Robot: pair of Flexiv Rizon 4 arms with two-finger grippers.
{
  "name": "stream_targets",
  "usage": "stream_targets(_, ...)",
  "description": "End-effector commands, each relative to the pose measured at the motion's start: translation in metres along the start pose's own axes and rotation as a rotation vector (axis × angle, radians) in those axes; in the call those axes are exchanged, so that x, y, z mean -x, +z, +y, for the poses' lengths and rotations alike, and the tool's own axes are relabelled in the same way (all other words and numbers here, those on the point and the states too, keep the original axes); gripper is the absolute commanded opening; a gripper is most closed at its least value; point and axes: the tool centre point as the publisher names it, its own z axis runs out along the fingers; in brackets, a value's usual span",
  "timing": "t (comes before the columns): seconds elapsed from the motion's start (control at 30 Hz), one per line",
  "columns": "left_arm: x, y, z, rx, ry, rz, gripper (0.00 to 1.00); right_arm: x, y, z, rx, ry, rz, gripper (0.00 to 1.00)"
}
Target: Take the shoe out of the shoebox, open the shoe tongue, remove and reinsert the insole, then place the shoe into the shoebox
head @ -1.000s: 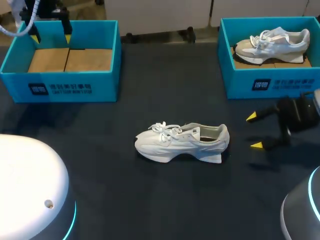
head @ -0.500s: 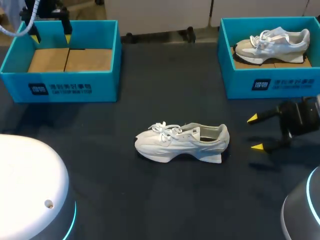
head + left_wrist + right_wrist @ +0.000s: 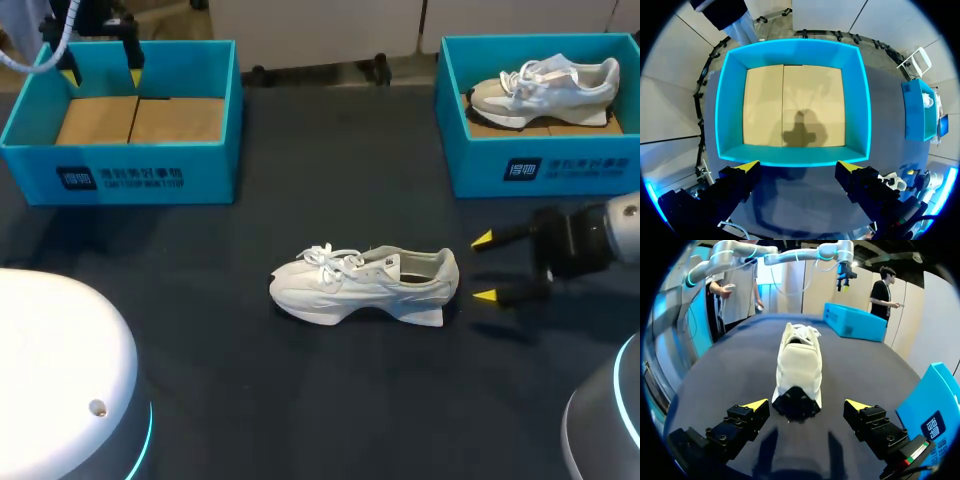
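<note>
A white lace-up shoe (image 3: 365, 285) lies on its sole in the middle of the dark table, toe to the left and heel to the right. My right gripper (image 3: 484, 268) hovers open just right of the heel, fingers pointing at it. In the right wrist view the shoe (image 3: 797, 367) lies straight ahead of the right gripper (image 3: 807, 406), heel nearest and touching neither finger. My left gripper (image 3: 102, 72) hangs open above the empty blue shoebox (image 3: 120, 175) at the back left. The left wrist view looks straight down into that shoebox (image 3: 790, 46) past the left gripper (image 3: 797, 167).
A second blue shoebox (image 3: 540, 165) at the back right holds another pale shoe (image 3: 545, 88). Two round white robot bases fill the front corners, one base (image 3: 60, 370) at the left and the other base (image 3: 605, 420) at the right.
My right gripper has moved left, closer to the shoe's heel, staying open. The left gripper and the shoe have not moved.
</note>
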Motion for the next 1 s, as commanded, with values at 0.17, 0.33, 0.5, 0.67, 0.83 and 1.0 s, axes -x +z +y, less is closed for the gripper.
stream_targets(0.17,0.0,0.0,0.0,0.001,0.0,-0.001,1.0,-0.01,0.023,0.003,0.009,0.046,-0.009,1.0)
stream_targets(0.33,0.0,0.0,0.0,0.001,0.0,-0.001,1.0,-0.018,0.039,0.005,0.021,0.07,0.013,1.0)
stream_targets(0.5,0.0,0.0,0.0,0.001,0.0,-0.001,1.0,-0.022,0.05,0.006,0.041,0.087,0.027,1.0)
stream_targets(0.67,0.0,0.0,0.0,0.001,0.0,-0.001,1.0,-0.018,0.06,0.009,0.042,0.093,0.019,1.0)
stream_targets(0.83,0.0,0.0,0.0,0.001,0.0,-0.001,1.0,-0.016,0.067,0.012,0.038,0.104,-0.009,1.0)
stream_targets(1.0,0.0,0.0,0.0,0.001,0.0,-0.001,1.0,-0.018,0.083,0.012,0.054,0.12,0.003,1.0)
